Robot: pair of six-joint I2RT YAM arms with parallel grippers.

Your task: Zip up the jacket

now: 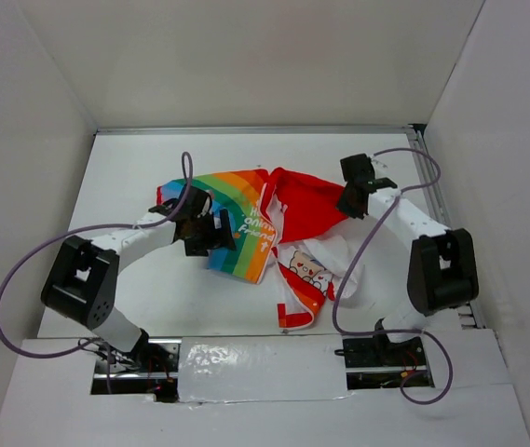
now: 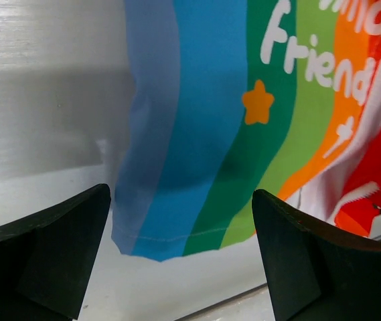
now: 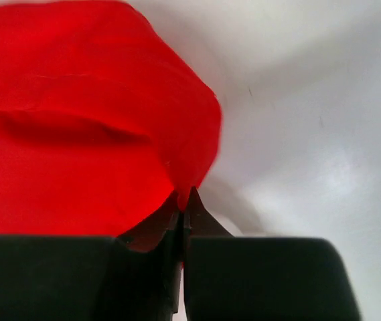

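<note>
A: White table [image 1: 134, 307], white walls [image 1: 246, 56] on three sides. Where does the jacket [image 1: 265, 228] lie?

B: Mid-table, crumpled and unzipped. Closest to the near edge is the white panel [image 1: 309, 270] with the cartoon figure, folded on itself. Just beside it, to the left, the rainbow panel [image 1: 237, 219] lies flatter.

A: And the left gripper [image 2: 180, 200]?

B: It hovers above the rainbow panel near its lower hem, fingers [image 2: 56, 247] spread wide and holding nothing. The blue and green stripes show between them.

A: Further back?

B: The red hood [image 3: 76, 134], bunched up. The right gripper [image 3: 183, 200] has its tips pressed together at the hood's edge. A thin fold of red looks pinched there, though I can't tell how much cloth is caught.

A: So the step is spreading the jacket out?

B: I judge so. The two front edges are apart, and I cannot pick out the slider. To do it well, the right should hold the hood taut toward the far side as an anchor. The left should take the rainbow hem by its corner, not its middle, and draw it toward the near edge so the panel flattens. Then the white panel needs unfolding until both zip edges lie side by side. Pull slowly, because thin cloth slips out of a shallow pinch.
</note>
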